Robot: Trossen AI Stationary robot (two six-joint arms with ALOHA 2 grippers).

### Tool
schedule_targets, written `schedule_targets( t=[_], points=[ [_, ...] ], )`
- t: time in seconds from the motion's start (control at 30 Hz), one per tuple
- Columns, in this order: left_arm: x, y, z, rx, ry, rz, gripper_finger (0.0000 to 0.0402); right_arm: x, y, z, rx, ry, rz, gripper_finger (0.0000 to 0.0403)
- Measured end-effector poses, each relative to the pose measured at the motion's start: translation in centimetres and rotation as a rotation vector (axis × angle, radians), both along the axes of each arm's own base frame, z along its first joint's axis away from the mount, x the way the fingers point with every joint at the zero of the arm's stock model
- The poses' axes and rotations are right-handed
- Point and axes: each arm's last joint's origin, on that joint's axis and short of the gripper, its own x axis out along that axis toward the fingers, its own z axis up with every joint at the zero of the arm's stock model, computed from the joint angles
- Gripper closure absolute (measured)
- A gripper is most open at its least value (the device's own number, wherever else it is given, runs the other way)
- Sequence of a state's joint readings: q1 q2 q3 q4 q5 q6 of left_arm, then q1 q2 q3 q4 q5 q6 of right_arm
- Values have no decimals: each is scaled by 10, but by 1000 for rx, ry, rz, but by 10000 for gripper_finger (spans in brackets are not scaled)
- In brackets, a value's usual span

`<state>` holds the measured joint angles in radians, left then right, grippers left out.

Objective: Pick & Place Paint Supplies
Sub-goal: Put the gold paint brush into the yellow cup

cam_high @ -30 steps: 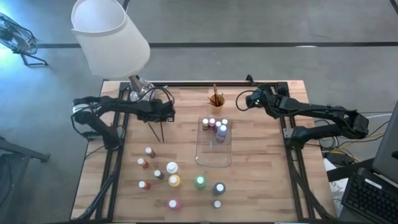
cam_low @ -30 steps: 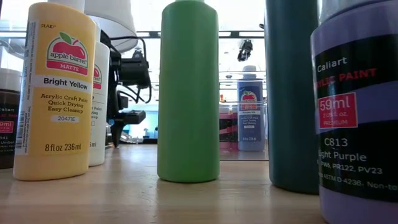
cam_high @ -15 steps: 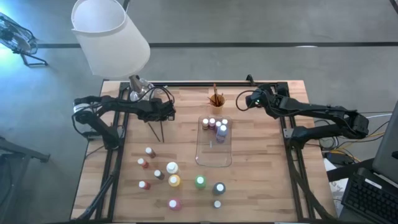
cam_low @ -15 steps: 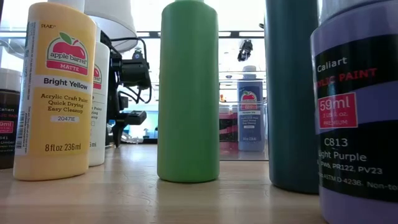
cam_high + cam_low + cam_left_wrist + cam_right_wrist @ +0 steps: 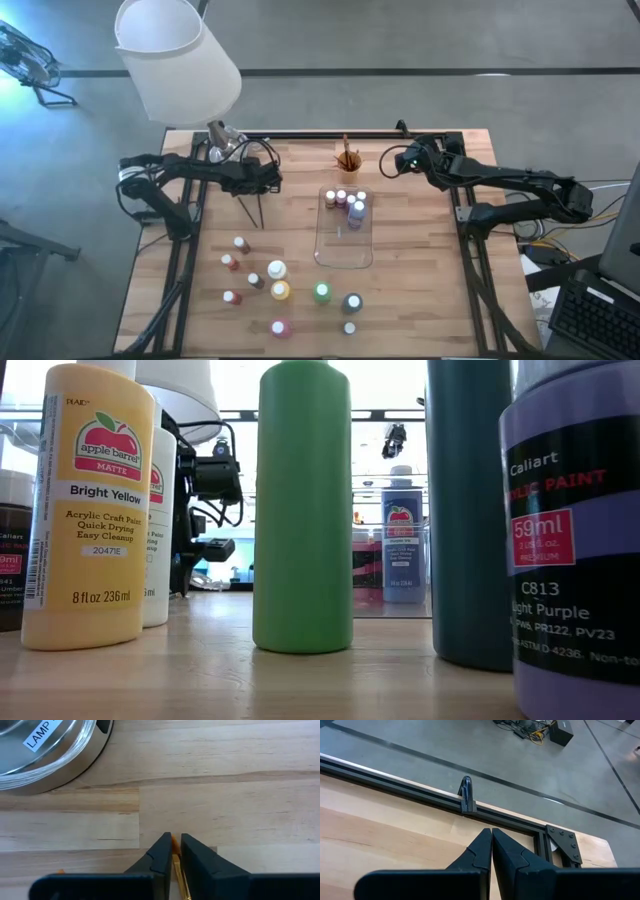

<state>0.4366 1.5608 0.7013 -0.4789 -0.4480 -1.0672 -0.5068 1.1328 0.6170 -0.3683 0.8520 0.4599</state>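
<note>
Left wrist view gives you the key fact: the left gripper (image 5: 173, 845) has its two fingers drawn in on a thin orange-handled brush (image 5: 176, 865), whose handle runs straight back between the fingers, along the gripper's own line. The jaws look pinched onto it, so treat the brush as held.

From above, the left gripper (image 5: 262, 183) sits near the back left of the table (image 5: 420, 290), just in front of the lamp base (image 5: 222, 143), with a few dark brushes (image 5: 256, 208) fanning out toward the front of the table below it. The orange cup (image 5: 348, 160) that already holds brushes stands well off to its right, beside the far end of the clear tray (image 5: 344, 256). So your carry probably goes rightward across the back of the table.

The loose paint bottles (image 5: 277, 290) cluster at the front left, closer to the left arm.

The right gripper (image 5: 403, 160) waits closed and empty at the back right, near the cup.
</note>
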Motion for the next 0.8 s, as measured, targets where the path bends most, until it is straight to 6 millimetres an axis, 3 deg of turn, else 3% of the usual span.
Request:
schedule_targets(
  t=[0.17, 0.47, 0.8],
  points=[
    [0, 0, 0, 0, 13, -16, 395, 0, 0, 0, 0, 0, 0, 394],
    [4, 1, 5, 15, -12, -55, 399, 0, 0, 0, 0, 0, 0, 394],
    [35, 8, 33, 103, -235, -222, 400, 0, 0, 0, 0, 0, 0, 394]
  ],
)
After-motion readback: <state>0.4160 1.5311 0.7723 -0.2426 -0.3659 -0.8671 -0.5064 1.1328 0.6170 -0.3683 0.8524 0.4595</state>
